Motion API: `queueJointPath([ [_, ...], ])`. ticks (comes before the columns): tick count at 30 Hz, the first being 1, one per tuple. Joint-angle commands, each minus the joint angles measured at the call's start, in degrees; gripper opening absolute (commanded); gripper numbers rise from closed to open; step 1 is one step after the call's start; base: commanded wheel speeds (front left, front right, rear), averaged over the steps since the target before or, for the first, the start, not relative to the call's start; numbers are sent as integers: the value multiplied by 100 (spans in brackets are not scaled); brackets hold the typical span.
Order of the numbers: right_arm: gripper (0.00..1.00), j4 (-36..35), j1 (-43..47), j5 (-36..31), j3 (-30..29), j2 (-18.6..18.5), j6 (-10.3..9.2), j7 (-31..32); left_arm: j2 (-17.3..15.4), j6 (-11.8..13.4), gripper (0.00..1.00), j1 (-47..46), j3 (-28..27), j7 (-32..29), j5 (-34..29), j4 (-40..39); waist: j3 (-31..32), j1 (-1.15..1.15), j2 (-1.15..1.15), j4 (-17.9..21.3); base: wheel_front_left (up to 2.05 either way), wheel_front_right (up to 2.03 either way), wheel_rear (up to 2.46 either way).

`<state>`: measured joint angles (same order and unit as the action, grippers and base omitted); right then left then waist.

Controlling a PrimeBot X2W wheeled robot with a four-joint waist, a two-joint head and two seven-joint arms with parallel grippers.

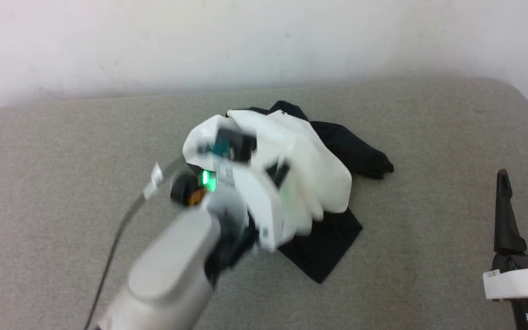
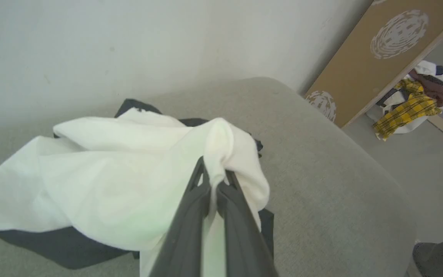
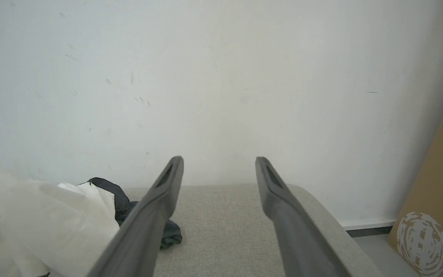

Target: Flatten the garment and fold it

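Note:
The garment (image 1: 314,169), a white T-shirt with black sleeves, lies crumpled in a heap in the middle of the grey padded table (image 1: 62,151). Its chest print is hidden. My left gripper (image 2: 215,177) is shut on a raised fold of the white cloth of the garment (image 2: 110,181), which is bunched up around it; in the head view that arm is blurred. My right gripper (image 1: 527,178) stands open at the right edge, apart from the shirt, with nothing between its fingers (image 3: 167,184). The garment (image 3: 52,215) shows at the lower left of the right wrist view.
A white wall rises behind the table. To the right, off the table's rounded corner (image 2: 360,161), a brown board (image 2: 379,57) leans, and a pile of clothes with yellow plaid (image 2: 413,107) lies on the floor. A dark cable (image 1: 117,238) trails from my left arm.

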<state>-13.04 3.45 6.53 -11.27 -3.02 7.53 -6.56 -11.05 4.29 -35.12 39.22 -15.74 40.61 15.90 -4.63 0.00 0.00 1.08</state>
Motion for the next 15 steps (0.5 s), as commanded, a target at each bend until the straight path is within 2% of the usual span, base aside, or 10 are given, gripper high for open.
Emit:
queueJointPath([
  [1,100,-23,46,-2,14,14,-4,19,-30,57,0,219,96,45,-78,132,-64,0,0,48,0,0,0],
  [8,100,37,1,33,6,14,-4,1,131,145,0,718,263,379,-98,853,-235,0,0,66,0,0,0],
  [9,100,54,-6,34,-11,14,-4,-9,151,136,79,682,233,491,-108,863,-239,0,0,48,0,0,0],
  [10,100,71,-11,32,-27,14,-4,-15,168,120,100,643,183,589,-91,850,-235,0,0,28,0,0,0],
  [15,100,136,-19,47,-19,14,-4,-2,77,135,100,530,-218,1111,28,372,-115,0,0,-66,0,0,0],
])
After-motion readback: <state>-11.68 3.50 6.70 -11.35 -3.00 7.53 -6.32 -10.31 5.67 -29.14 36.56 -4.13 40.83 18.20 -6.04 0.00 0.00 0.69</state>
